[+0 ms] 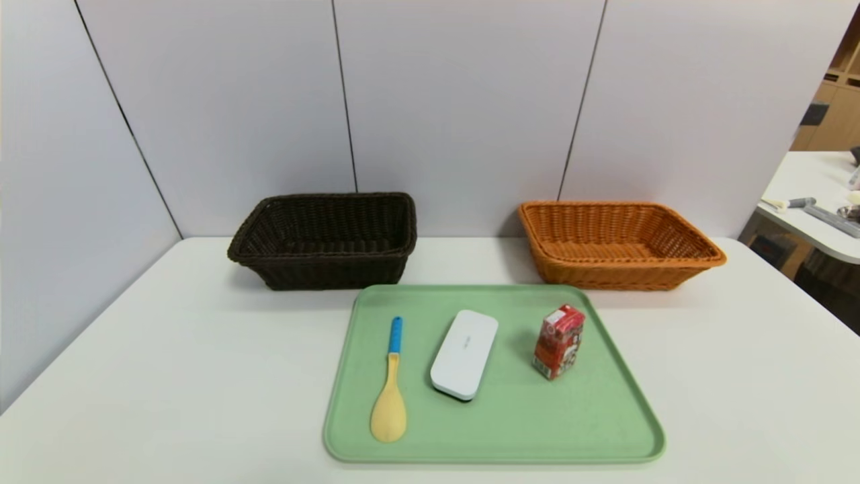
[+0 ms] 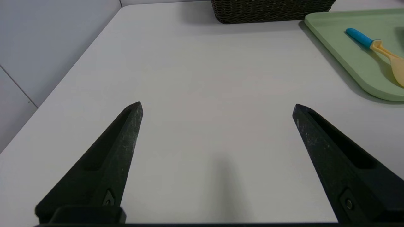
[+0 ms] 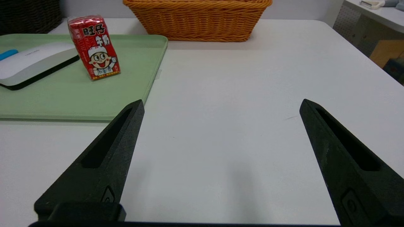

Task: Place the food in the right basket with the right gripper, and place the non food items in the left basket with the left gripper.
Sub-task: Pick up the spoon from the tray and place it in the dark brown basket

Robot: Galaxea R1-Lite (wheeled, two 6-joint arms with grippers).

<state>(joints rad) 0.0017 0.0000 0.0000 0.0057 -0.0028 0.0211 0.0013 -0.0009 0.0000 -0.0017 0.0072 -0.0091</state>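
On a green tray [image 1: 605,430] lie a pale yellow rice spoon with a blue handle [image 1: 391,386], a white oblong case [image 1: 465,353] and an upright red drink carton [image 1: 559,341]. Behind the tray stand the dark brown left basket [image 1: 326,240] and the orange-tan right basket [image 1: 615,243]. Neither arm shows in the head view. My left gripper [image 2: 217,105] hangs open over bare table, short of the tray's left edge, with the spoon [image 2: 378,50] off to one side. My right gripper [image 3: 221,104] is open over bare table beside the tray, the carton [image 3: 94,47] and right basket [image 3: 197,20] ahead.
The white table [image 1: 168,376] is backed by grey wall panels. A second table [image 1: 816,202] with tools stands off to the far right. The tray [image 3: 63,94] edge lies close to one right fingertip.
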